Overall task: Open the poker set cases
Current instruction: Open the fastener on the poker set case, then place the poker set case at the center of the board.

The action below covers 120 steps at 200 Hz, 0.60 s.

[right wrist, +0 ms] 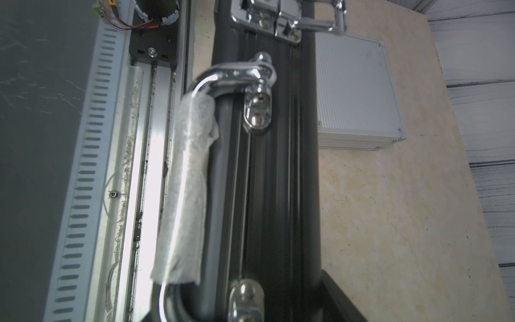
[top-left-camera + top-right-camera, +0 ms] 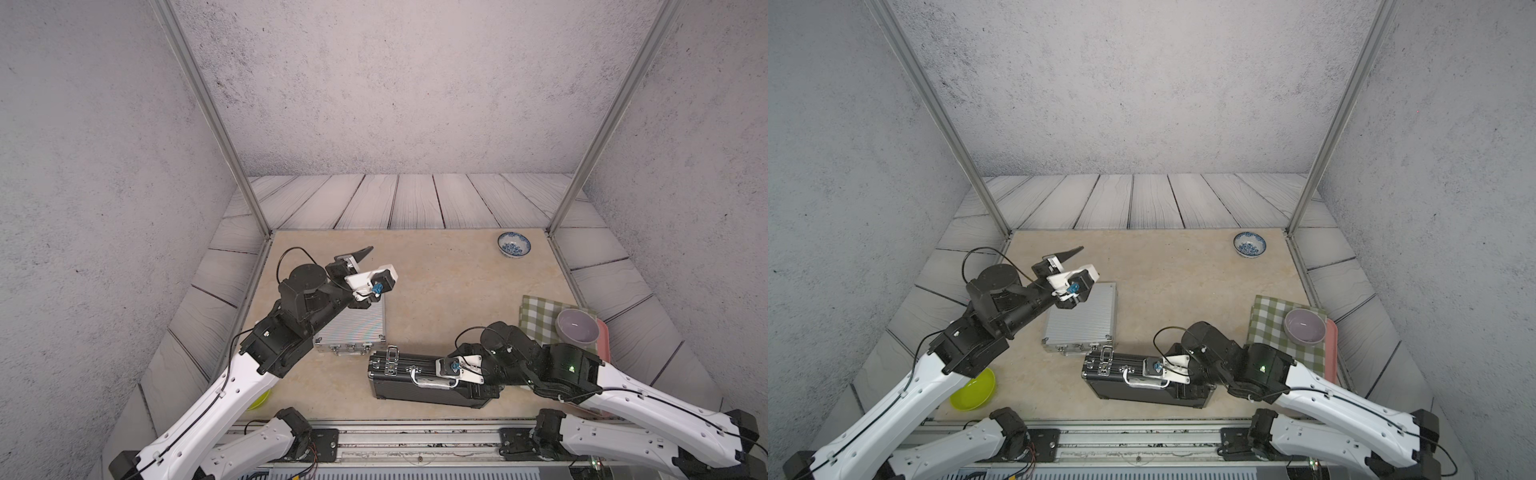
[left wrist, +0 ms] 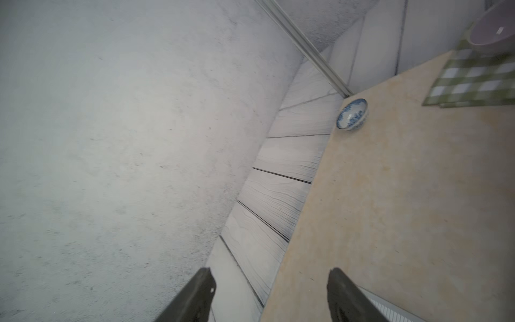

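The left arm and the right arm have glossy white shells, dotted with small round holes, and matte black, blocky joint housings. A thin black cable loops free at each wrist and runs along the white shell. Each wrist carries a white camera bracket with a blue plug. A green light glows on the right arm's black housing (a pinpoint, no more). The left gripper has dark grey tapering jaws. At 6 o'clock in a top view, by the left base, thin red and orange wires show.
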{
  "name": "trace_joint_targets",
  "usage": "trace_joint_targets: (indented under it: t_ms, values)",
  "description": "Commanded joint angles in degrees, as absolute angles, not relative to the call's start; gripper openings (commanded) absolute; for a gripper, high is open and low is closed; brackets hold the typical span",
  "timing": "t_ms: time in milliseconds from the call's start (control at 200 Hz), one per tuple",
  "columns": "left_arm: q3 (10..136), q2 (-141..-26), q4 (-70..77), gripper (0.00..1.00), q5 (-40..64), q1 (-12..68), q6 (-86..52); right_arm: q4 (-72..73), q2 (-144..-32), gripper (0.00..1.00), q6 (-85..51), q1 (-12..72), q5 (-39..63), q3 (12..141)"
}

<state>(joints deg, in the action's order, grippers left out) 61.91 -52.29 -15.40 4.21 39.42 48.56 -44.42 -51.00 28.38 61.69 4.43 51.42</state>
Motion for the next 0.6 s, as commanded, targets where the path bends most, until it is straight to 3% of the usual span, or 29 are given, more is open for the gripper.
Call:
trace_joint_targets:
  t_ms: [0,185,420,596]
  values:
    - [59.31,-51.03,-28.67,0.72,12.89,38.85,47.25,-47.39,-52.07,0.09,32.59,60.75,-11.73,49.75]
    - [58.04,-51.68,-33.55,0.83,20.55,38.85,48.67,-44.19,-53.29,0.09,37.52,57.50,-15.03,50.65]
    - [58.11,-57.58,-32.99,0.82,25.79,38.85,48.69,-31.48,-53.93,0.09,44.26,57.24,-20.79,45.92]
    - [53.96,-56.54,-23.75,0.80,22.87,38.42,43.77,-27.15,-52.05,0.10,45.83,57.28,-22.31,39.95]
